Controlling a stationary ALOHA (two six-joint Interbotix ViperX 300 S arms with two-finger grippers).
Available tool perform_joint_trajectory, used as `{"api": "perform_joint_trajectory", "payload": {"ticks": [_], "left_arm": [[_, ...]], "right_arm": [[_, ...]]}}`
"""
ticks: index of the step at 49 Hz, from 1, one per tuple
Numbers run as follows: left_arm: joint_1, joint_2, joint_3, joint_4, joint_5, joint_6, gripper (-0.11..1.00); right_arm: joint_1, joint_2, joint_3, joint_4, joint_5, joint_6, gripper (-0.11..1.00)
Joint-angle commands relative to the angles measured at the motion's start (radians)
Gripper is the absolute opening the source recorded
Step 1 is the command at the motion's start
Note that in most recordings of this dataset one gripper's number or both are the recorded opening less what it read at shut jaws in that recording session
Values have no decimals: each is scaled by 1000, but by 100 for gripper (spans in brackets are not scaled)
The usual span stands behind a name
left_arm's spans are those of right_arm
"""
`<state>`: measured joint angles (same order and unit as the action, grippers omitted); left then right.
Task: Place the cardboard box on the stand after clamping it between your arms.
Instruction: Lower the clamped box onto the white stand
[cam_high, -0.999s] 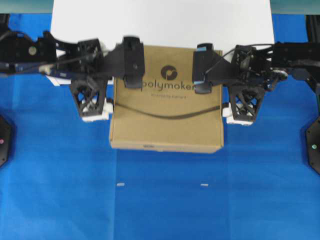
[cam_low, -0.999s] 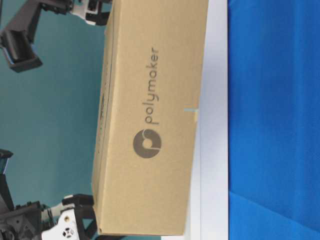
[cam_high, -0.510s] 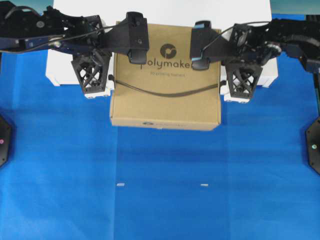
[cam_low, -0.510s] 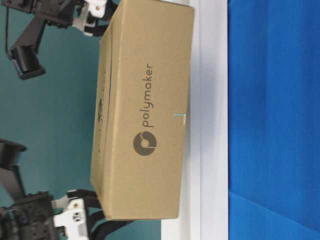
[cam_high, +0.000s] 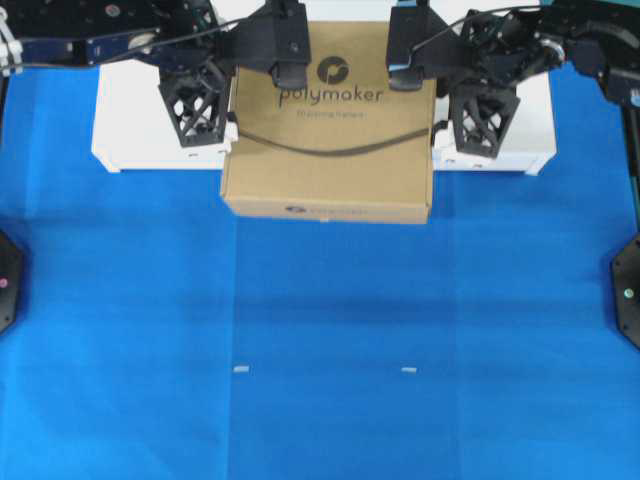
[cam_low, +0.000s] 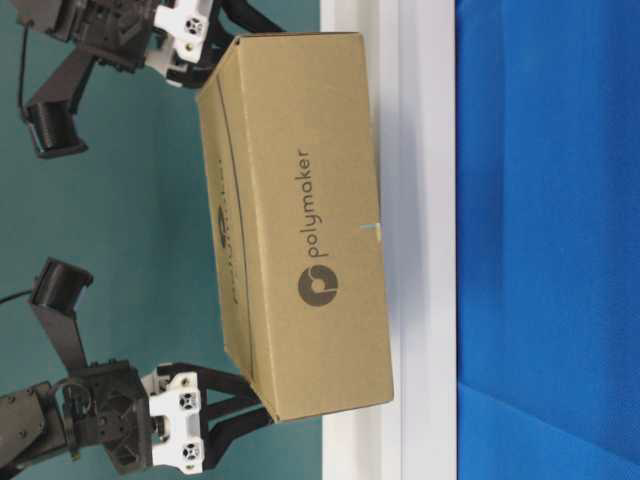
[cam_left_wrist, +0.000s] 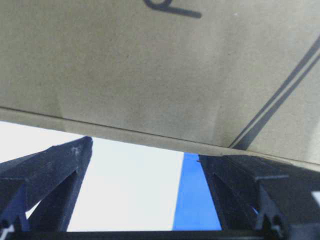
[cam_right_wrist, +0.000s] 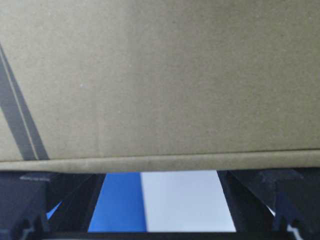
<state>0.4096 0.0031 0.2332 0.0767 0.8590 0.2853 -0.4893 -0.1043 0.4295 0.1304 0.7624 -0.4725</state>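
Blue table cloth (cam_high: 320, 330), teal backdrop (cam_low: 120, 230), white stand (cam_high: 140, 130), cardboard box (cam_high: 330, 150) pressed between 2 wide-spread claws

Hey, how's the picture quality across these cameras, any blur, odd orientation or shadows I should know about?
Overhead view: evenly lit, slightly soft, and the cardboard box throws no clear shadow on the blue cloth in front of it. Table-level view: turned sideways, with the stand running vertically. Both wrist views: the box fills the frame at close range, and the claw fingers at the bottom are dark.
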Motion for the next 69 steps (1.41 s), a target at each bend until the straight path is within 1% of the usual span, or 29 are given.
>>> {"api": "perform_joint_trajectory", "payload": {"ticks": [1, 5, 12, 17, 21, 24, 29, 34, 43, 51, 62, 69], "left_arm": [[-29, 0, -150, -21, -67, -18, 84], [-15, 8, -163, -21, -67, -8, 84], [20, 15, -179, -21, -69, 15, 84], [40, 25, -190, -21, -71, 34, 84], [54, 31, -196, -21, -71, 41, 84], [63, 35, -199, -21, -72, 44, 84], [80, 49, -201, -21, -89, 44, 84], [97, 60, -202, -21, -115, 44, 84], [120, 74, -222, -21, -133, 46, 84], [123, 81, -227, -21, -135, 48, 84], [129, 106, -216, -21, -179, 71, 84], [132, 133, -218, -21, -201, 74, 84]], "right_arm": [[18, 5, -130, 109, -143, -8, 98], [-5, 18, -138, 147, -146, -61, 98], [-55, 51, -170, 239, -140, -166, 98], [-87, 78, -195, 295, -129, -233, 98], [-110, 97, -221, 333, -107, -276, 98], [-129, 109, -238, 347, -89, -301, 98], [-158, 132, -276, 357, -63, -331, 98], [-173, 158, -305, 362, -41, -348, 98], [-183, 196, -334, 370, -29, -368, 98], [-187, 202, -322, 371, -17, -374, 98], [-202, 209, -276, 371, -25, -380, 98], [-207, 229, -261, 371, -25, -422, 98]]}}
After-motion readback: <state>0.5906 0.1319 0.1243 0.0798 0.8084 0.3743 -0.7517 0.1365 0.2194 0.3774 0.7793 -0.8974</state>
